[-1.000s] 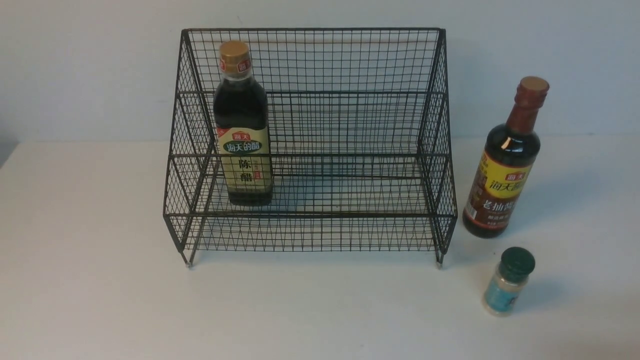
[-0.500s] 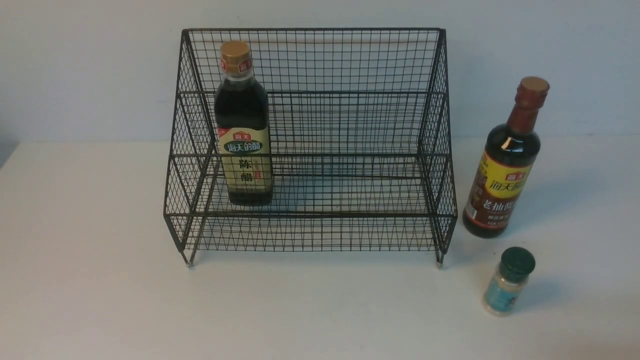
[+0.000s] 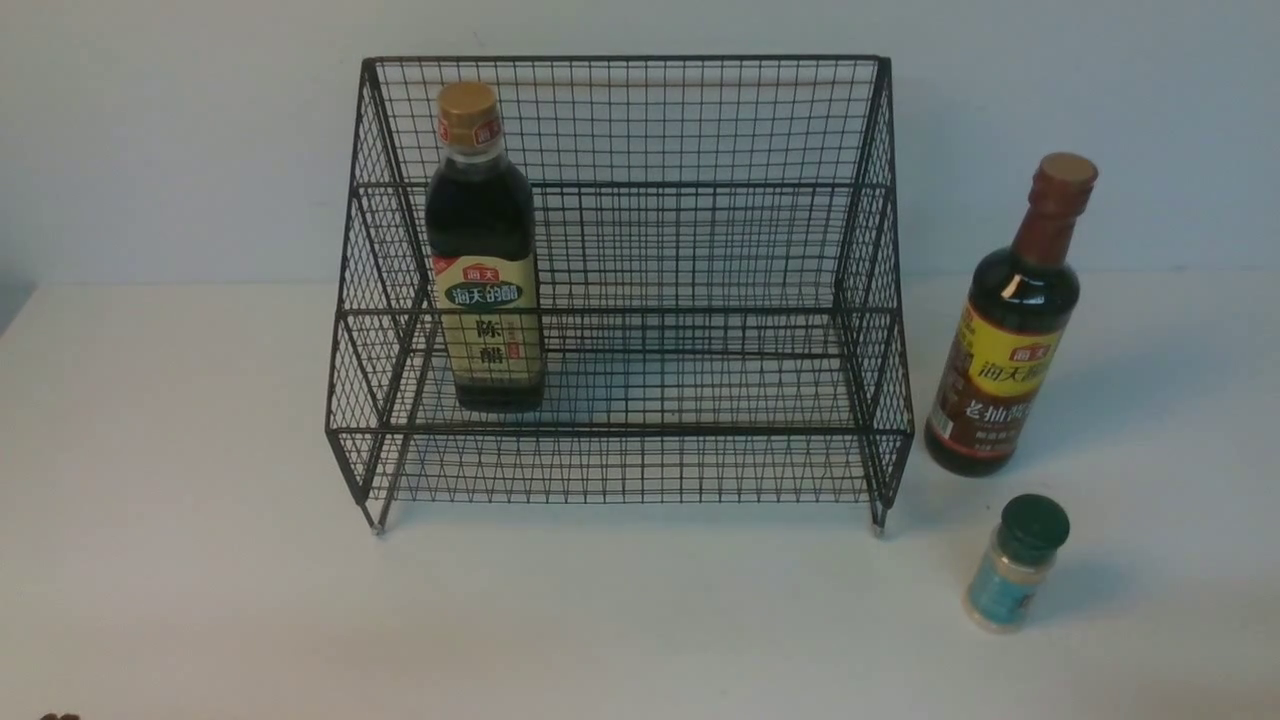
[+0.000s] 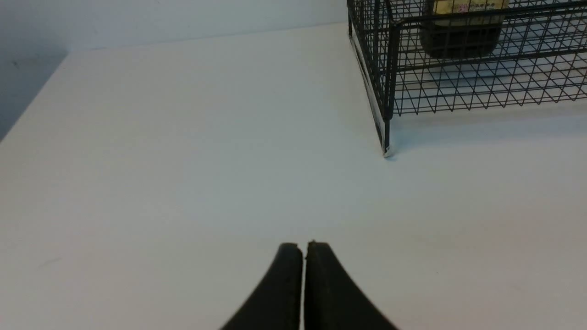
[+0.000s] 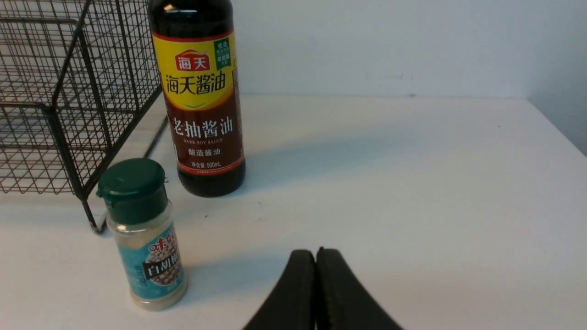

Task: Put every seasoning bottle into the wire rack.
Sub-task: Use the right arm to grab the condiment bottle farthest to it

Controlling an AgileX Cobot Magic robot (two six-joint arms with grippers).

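Observation:
The black wire rack stands mid-table against the wall. A dark vinegar bottle with a gold cap stands upright on the rack's lower tier, left side; its base shows in the left wrist view. Right of the rack, on the table, stands the brown-necked bottle. In front of it is the small green-capped shaker. My left gripper is shut and empty, over bare table near the rack's front left foot. My right gripper is shut and empty, short of the shaker.
A pale wall runs behind the white table. The table's left edge and right edge show in the wrist views. A small dark tip pokes in at the front view's bottom left corner.
A small dark tip has appeared at the bottom left corner of the front view. The bottles and the rack have not moved.

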